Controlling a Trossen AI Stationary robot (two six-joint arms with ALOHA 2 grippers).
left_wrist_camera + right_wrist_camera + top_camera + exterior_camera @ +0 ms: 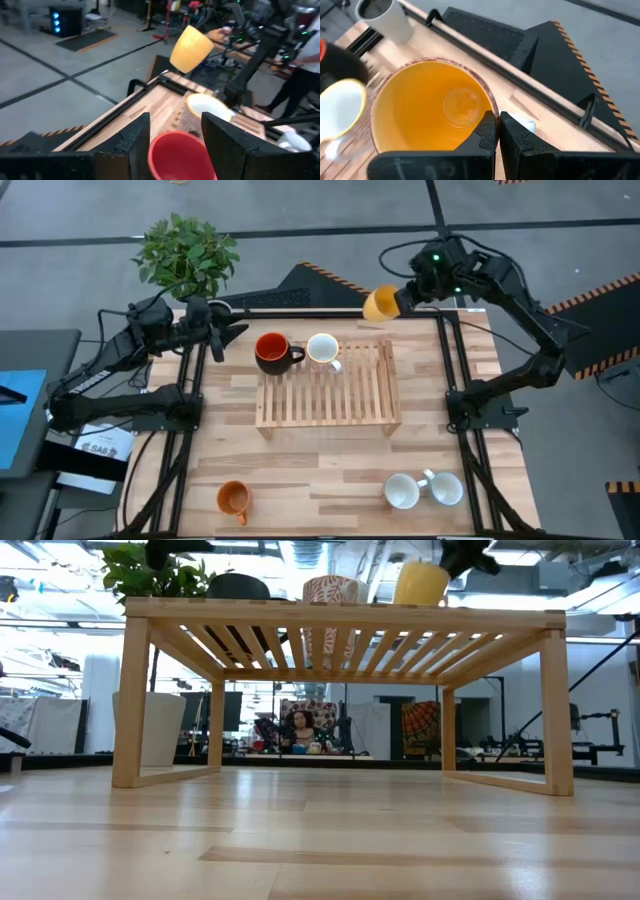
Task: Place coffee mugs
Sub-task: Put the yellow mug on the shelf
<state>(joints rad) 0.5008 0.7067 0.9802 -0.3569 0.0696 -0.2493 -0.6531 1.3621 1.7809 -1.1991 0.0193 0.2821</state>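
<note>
A slatted wooden rack (325,390) stands mid-table. The red mug (272,352) and a white mug (323,348) stand on the rack's far edge. My right gripper (498,131) is shut on the yellow-orange mug (381,304), above the table's far edge by the rack's far right corner. My left gripper (218,332) is open, left of the red mug (177,155), touching nothing. The darker orange mug (233,498) stands near the table's near left edge. Two white mugs (402,491) (445,487) are at the near right. My right gripper holds the yellow-orange mug by its rim (491,111), one finger (485,131) inside the mug and one (516,134) outside. The mug is lifted clear and tipped onto its side, its mouth toward the wrist camera. In the low view it hangs above the rack's top (420,582).
A potted plant (187,252) stands beyond the table's far left corner. Black rails (452,350) run along the table's sides. Bare wood (320,470) lies between the rack and the near mugs.
</note>
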